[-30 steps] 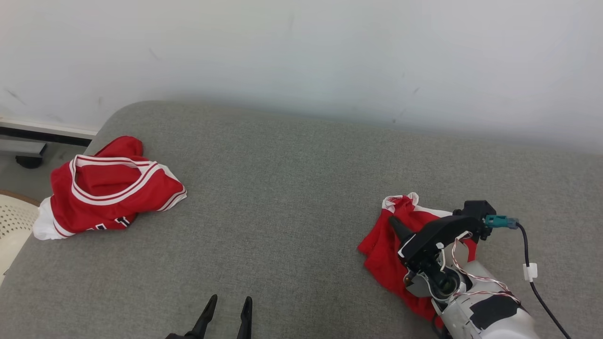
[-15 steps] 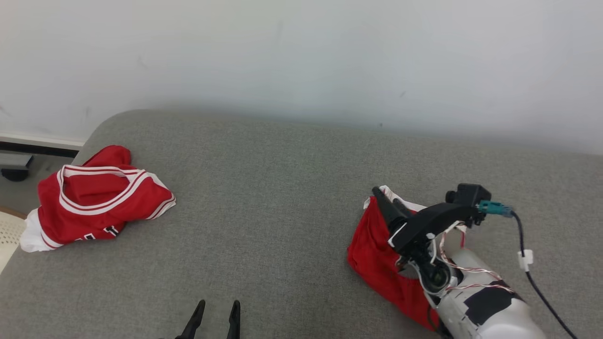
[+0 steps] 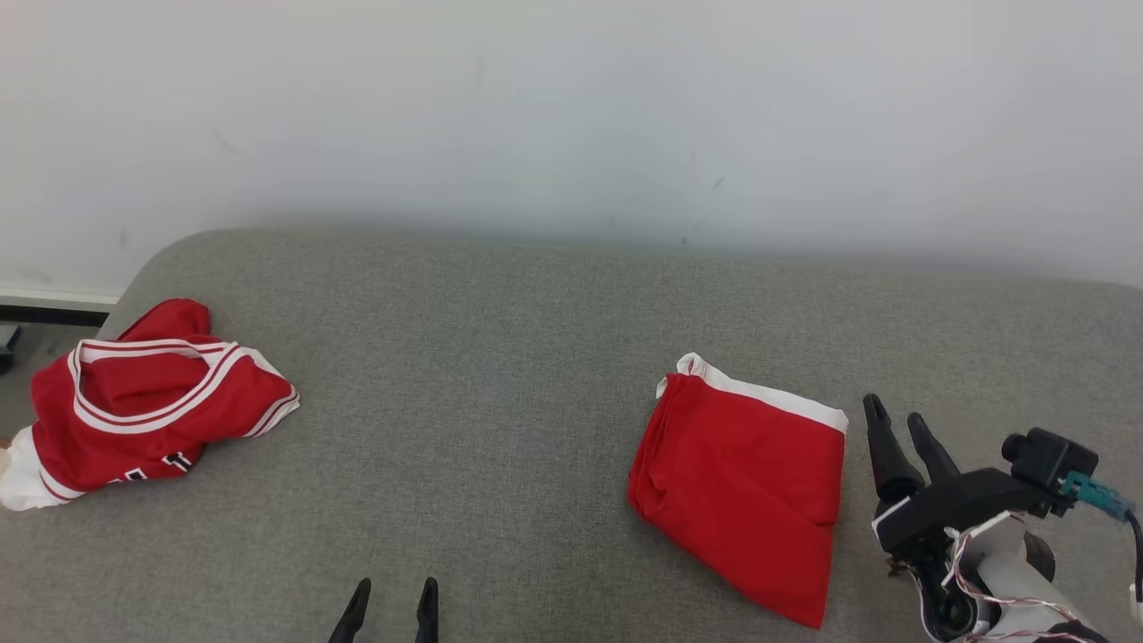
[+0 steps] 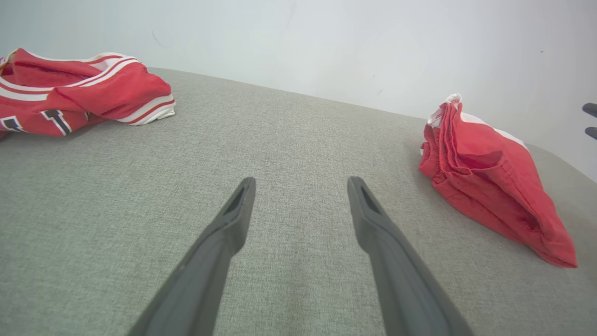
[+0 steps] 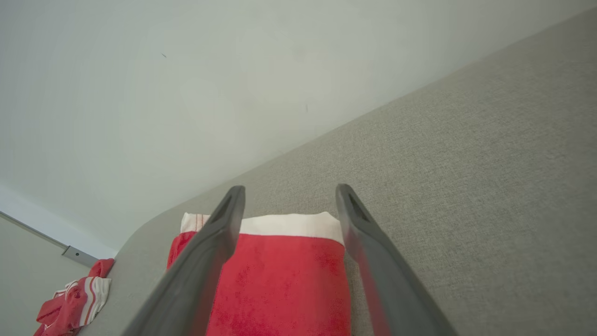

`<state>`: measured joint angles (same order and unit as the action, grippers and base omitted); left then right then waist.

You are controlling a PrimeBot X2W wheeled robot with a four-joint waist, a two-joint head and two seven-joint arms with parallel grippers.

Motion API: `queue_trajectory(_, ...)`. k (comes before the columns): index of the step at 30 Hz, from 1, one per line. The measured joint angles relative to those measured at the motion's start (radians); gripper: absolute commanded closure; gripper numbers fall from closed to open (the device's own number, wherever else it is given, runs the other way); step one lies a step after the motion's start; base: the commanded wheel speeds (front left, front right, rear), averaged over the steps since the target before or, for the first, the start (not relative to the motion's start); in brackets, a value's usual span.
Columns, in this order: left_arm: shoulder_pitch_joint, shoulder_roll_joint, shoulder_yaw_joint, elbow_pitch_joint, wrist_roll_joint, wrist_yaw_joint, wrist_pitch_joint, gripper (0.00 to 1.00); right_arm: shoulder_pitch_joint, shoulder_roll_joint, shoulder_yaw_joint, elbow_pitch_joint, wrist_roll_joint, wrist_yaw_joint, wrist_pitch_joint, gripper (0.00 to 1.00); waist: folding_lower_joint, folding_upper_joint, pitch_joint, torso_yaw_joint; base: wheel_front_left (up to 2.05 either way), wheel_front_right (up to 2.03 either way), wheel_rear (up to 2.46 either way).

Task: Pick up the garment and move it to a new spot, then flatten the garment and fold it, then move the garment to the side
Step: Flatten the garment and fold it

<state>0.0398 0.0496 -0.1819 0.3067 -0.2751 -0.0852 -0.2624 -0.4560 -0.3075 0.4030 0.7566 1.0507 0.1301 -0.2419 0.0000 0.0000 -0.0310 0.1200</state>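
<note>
The garment (image 3: 741, 482), red with a white band along its far edge, lies folded on the right half of the grey cushioned surface (image 3: 500, 357). My right gripper (image 3: 897, 424) stands open just to the right of it, fingers pointing away and holding nothing. In the right wrist view the garment (image 5: 284, 280) lies below the spread right gripper (image 5: 287, 193). Near the front edge my left gripper (image 3: 393, 594) is open and apart from the cloth. The left wrist view has the left gripper (image 4: 301, 184) over bare fabric, with the garment (image 4: 489, 182) off to the right.
A crumpled red jersey (image 3: 134, 411) with white stripes lies at the surface's left end, also in the left wrist view as the jersey (image 4: 70, 93). A white wall (image 3: 571, 116) runs along the back. The surface rounds off at the far left corner.
My right gripper has opened, let go of the garment and drawn back to its right. The garment now lies flat and folded. The head camera has also shifted.
</note>
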Motion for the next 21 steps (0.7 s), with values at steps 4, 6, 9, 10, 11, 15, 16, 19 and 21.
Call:
queue_trajectory(4,0.001,0.0,0.005,-0.004,0.001,0.0,0.0,0.0,0.045,-0.015,-0.022,-0.005,-0.061,0.0,-0.016,0.0,0.0,0.0,-0.001,-0.007,0.0,0.0,0.0)
queue_trajectory(6,0.001,0.0,0.005,-0.004,0.001,0.0,0.0,0.0,0.056,-0.014,-0.034,-0.007,-0.07,0.0,-0.018,0.0,0.0,0.0,-0.001,-0.009,0.0,0.0,0.0)
queue_trajectory(9,0.002,0.0,0.009,-0.007,0.002,-0.002,0.0,0.0,0.091,-0.016,-0.106,-0.044,-0.163,0.0,-0.02,0.05,0.0,0.0,-0.002,-0.011,0.0,0.0,0.0)
queue_trajectory(10,0.002,0.0,0.01,-0.008,0.002,-0.002,0.0,0.0,0.103,-0.016,-0.146,-0.066,-0.204,0.0,-0.022,0.11,0.0,0.0,-0.003,-0.012,0.0,0.0,0.0)
queue_trajectory(11,0.002,0.0,0.011,-0.009,0.003,-0.002,0.0,0.0,0.12,-0.014,-0.186,-0.089,-0.24,0.0,-0.022,0.13,0.0,0.0,-0.003,-0.013,0.0,0.0,0.0)
queue_trajectory(15,0.006,0.0,0.019,-0.018,0.011,-0.002,0.0,0.0,0.237,0.038,-0.336,-0.206,-0.397,0.0,-0.022,0.0,0.0,0.0,-0.004,-0.019,0.0,0.0,0.0)
queue_trajectory(16,0.007,0.0,0.021,-0.021,0.011,-0.002,0.0,0.0,0.264,0.051,-0.362,-0.243,-0.448,0.0,-0.022,0.0,0.0,0.0,-0.004,-0.021,0.0,0.0,0.0)
queue_trajectory(19,0.014,0.0,0.027,-0.03,0.014,-0.001,0.0,0.0,0.343,0.095,-0.424,-0.334,-0.561,0.0,-0.022,0.0,0.0,0.0,-0.004,-0.029,0.0,0.0,0.0)
queue_trajectory(21,0.018,0.0,0.031,-0.035,0.02,0.002,0.0,0.0,0.395,0.133,-0.458,-0.387,-0.6,0.0,-0.022,0.0,0.0,0.0,-0.004,-0.035,0.0,0.0,0.0)
